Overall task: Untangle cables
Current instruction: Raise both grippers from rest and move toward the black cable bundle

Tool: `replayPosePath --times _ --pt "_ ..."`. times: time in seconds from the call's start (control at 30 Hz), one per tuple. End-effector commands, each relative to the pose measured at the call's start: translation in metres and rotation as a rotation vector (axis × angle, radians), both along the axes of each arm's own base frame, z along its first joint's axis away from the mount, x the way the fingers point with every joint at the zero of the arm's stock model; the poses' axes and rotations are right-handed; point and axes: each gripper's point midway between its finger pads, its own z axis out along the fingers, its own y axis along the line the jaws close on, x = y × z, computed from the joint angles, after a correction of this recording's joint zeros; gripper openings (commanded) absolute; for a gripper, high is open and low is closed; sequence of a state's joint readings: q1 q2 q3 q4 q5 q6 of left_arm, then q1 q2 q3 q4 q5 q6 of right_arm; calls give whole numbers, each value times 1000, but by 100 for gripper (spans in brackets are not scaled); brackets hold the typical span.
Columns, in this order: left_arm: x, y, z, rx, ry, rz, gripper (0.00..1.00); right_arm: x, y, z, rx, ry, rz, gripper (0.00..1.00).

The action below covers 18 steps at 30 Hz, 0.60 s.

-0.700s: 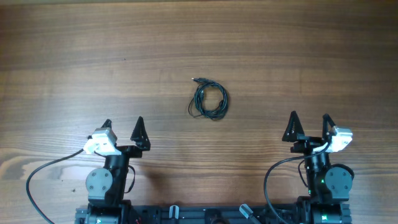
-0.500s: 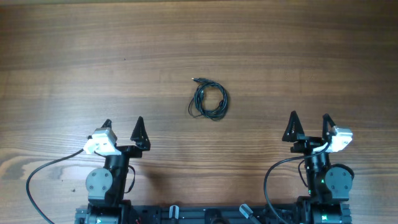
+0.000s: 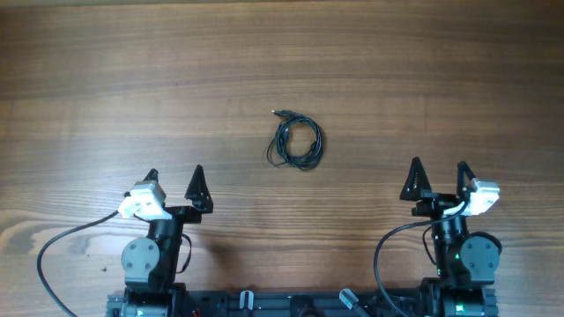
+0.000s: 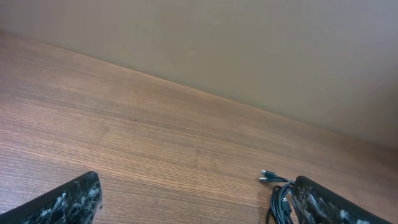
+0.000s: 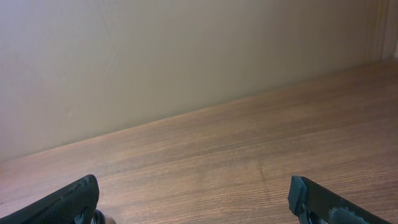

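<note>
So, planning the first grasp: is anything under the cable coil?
Only wooden table shows inside and around the looped cables; directly beneath the strands is hidden.

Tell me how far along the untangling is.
Done: nothing; the cables lie in one coiled bundle. In hand: nothing; the left end effector and right end effector sit open and empty, well short of it. Left: the whole untangling.

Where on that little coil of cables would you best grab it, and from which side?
Probably the plug end poking out of the cables at the far left, from straight above: the coil lies flat on the table and that end sticks clear.
</note>
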State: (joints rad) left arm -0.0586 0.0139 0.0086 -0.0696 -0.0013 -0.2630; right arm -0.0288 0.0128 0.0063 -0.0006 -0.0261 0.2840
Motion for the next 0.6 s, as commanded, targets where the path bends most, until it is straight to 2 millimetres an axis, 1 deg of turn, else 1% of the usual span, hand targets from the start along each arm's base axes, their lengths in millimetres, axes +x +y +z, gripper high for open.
replayPosePath --times 0.0,0.23,0.27,0.3,0.33,0.37,0.4,0.43,0.47,0.5,0.53,0.57 --pt "0 -2 -1 19 0 -14 100 0 4 1 6 -7 21 100" --pt "0 -2 -1 19 0 -14 100 0 4 1 8 -7 21 100" --pt "-1 -2 -1 18 1 -18 100 0 8 1 43 -6 46 100" --pt "-1 -6 -1 6 1 -39 100 -1 10 1 94 -5 55 100" --pt "-1 -12 -1 -54 5 -66 100 0 10 1 188 -2 54 100" --pt "-2 -18 0 -150 13 -97 100 -1 10 1 290 1 56 100" --pt "-4 -29 1 -257 28 -150 100 -1 19 1 431 18 106 100" --pt "-6 -37 1 -289 41 -194 100 -1 27 0 493 38 152 100" --pt "-7 -41 1 -289 45 -218 100 -2 35 -2 528 61 191 100" --pt "-8 -46 0 -296 55 -245 100 -3 42 -4 605 91 229 100" --pt "-10 -53 -1 -340 75 -283 100 -5 52 -5 658 122 283 100" --pt "-13 -62 -1 -356 89 -334 100 -7 59 -7 655 146 325 100"
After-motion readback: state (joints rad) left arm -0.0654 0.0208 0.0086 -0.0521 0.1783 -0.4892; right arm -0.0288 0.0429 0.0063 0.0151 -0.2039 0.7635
